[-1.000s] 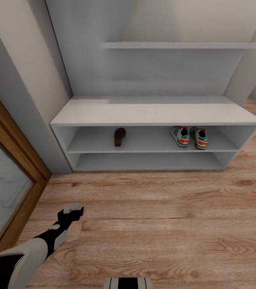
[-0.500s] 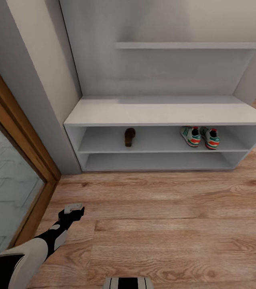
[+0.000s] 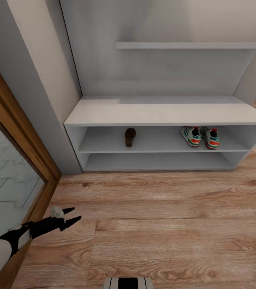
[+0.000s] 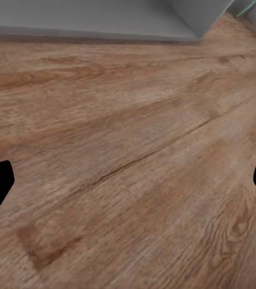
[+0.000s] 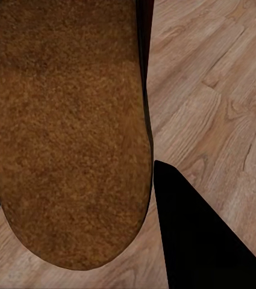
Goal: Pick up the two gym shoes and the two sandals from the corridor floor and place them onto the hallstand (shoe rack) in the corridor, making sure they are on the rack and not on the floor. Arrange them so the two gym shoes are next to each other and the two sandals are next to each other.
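On the hallstand (image 3: pixel 160 114), one dark sandal (image 3: pixel 130 137) lies on the upper open shelf, left of middle. The two gym shoes (image 3: pixel 201 137) stand side by side on that same shelf toward the right. The other sandal (image 5: pixel 67 132) shows its tan footbed close up in the right wrist view, with my right gripper (image 5: pixel 73 168) shut on it and a black finger (image 5: pixel 212 241) beside it over the corridor floor (image 5: pixel 224 78). My left gripper (image 3: pixel 76 214) is open and empty, low over the floor (image 3: pixel 164 224) at the left, well short of the stand.
A wood-framed glass door (image 3: pixel 19 168) and a grey wall corner (image 3: pixel 43 100) bound the left side. The stand's lower shelf (image 3: pixel 156 162) is bare, and an upper wall shelf (image 3: pixel 192 45) juts out above. Its base edge (image 4: pixel 103 24) shows in the left wrist view.
The view first shifted as the camera moved. Since then my left arm has swung lower and leftward, and its gripper has turned so the spread fingers show. The shoes on the shelf have not moved.
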### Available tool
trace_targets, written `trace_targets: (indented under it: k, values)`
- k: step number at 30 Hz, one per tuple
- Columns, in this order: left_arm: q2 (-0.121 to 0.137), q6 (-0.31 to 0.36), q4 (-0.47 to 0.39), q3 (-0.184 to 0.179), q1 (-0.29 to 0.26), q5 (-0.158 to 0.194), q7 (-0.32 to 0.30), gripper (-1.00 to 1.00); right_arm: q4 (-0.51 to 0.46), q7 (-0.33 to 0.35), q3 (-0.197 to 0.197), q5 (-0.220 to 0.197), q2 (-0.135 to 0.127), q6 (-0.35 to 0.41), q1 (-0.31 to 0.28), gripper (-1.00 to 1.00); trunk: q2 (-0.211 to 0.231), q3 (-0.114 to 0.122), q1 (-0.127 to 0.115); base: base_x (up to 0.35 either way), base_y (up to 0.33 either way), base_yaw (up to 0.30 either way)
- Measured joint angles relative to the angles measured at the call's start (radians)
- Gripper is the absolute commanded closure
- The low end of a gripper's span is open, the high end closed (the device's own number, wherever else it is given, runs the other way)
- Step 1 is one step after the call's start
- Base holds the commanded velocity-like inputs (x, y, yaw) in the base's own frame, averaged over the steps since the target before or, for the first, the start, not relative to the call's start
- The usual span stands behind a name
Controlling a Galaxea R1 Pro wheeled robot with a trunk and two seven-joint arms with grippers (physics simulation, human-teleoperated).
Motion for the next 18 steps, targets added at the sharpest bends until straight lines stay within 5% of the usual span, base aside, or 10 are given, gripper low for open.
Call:
trace_targets:
  k: [2,3,5,6,7,15,17,18]
  values:
    - [0.004,0.000,-0.010,0.015,0.000,-0.001,-0.021,-1.00,0.000,0.000,0.003,-0.001,0.003,0.000,0.000,1.00,0.000,0.000,0.000,0.000,0.000,0.000]
    - [0.005,0.001,-0.019,0.023,0.000,-0.002,-0.030,-1.00,0.003,0.000,0.007,-0.001,0.044,0.001,0.001,1.00,0.000,0.000,0.000,0.000,0.000,0.000]
    - [0.005,0.001,-0.020,0.022,0.000,-0.003,-0.031,-1.00,0.000,0.000,0.008,-0.004,0.086,0.002,0.001,1.00,0.000,0.000,0.000,0.000,0.000,0.000]
    - [0.004,0.002,-0.021,0.022,0.000,-0.003,-0.031,-1.00,-0.002,0.000,0.043,0.014,0.135,0.003,0.000,1.00,0.000,0.000,0.000,0.000,0.000,0.000]
    - [0.004,0.002,-0.021,0.022,0.000,-0.004,-0.030,-1.00,0.000,0.001,0.112,-0.014,0.187,0.003,0.001,1.00,0.000,0.000,0.000,0.000,0.000,0.000]
    - [0.003,0.001,-0.021,0.019,0.000,-0.005,-0.028,-1.00,0.002,0.003,0.434,-0.009,0.312,0.003,0.000,1.00,0.000,0.000,0.000,0.000,0.000,0.000]
    - [0.000,0.001,-0.021,0.017,0.000,-0.006,-0.023,-1.00,0.003,0.004,0.557,-0.012,0.351,0.004,0.000,1.00,0.000,0.000,0.000,0.000,0.000,0.000]
    - [-0.001,0.000,-0.022,0.017,0.000,-0.006,-0.019,-1.00,0.003,0.004,0.585,-0.019,0.361,0.006,-0.001,1.00,0.000,0.000,0.000,0.000,0.000,0.000]
